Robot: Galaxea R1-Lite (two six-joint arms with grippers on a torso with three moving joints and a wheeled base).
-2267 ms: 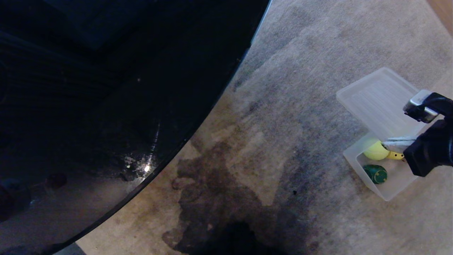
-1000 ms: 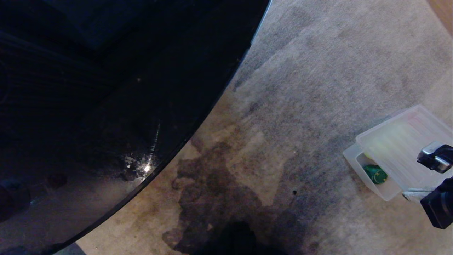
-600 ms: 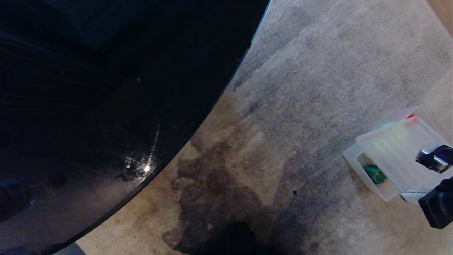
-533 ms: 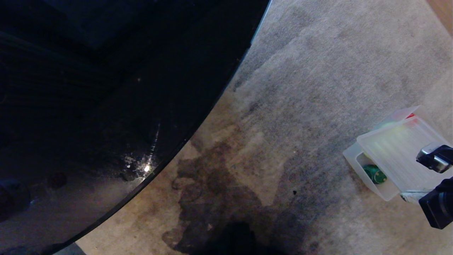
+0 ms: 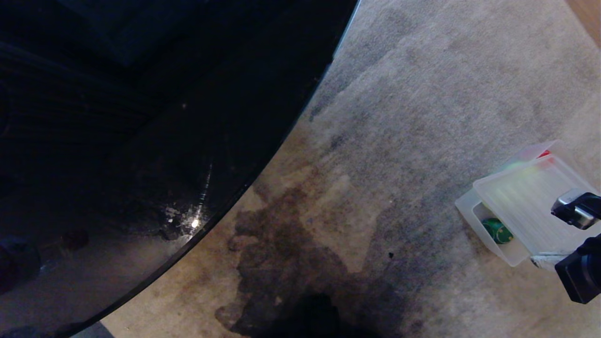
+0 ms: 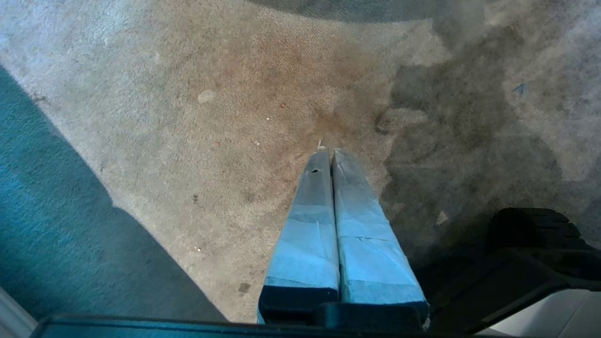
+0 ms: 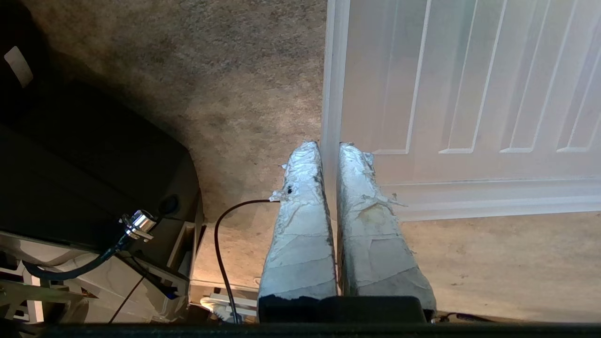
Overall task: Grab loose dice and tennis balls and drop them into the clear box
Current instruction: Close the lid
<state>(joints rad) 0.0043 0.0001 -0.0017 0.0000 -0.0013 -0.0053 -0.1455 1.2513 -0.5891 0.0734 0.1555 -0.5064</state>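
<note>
The clear box (image 5: 469, 211) sits on the carpet at the right edge of the head view. A ribbed translucent lid (image 5: 526, 206) lies askew over most of it. In the uncovered end lies the dark green die (image 5: 496, 230). A tennis ball (image 5: 514, 167) shows only as a yellow-green glow through the lid. My right gripper (image 5: 544, 260) is at the lid's near corner. In the right wrist view the right gripper (image 7: 330, 145) is shut on the rim of the lid (image 7: 469, 94). My left gripper (image 6: 331, 151) hangs shut over bare carpet.
A glossy black round tabletop (image 5: 141, 141) fills the left half of the head view. A dark stain (image 5: 291, 263) marks the carpet in front of me. A small red piece (image 5: 543, 153) peeks out at the box's far corner. My own base (image 7: 70, 164) stands beside the right gripper.
The right gripper has carried the lid from beyond the box to over it, hiding the tennis ball and the yellow die. Over the last second the lid only settled slightly.
</note>
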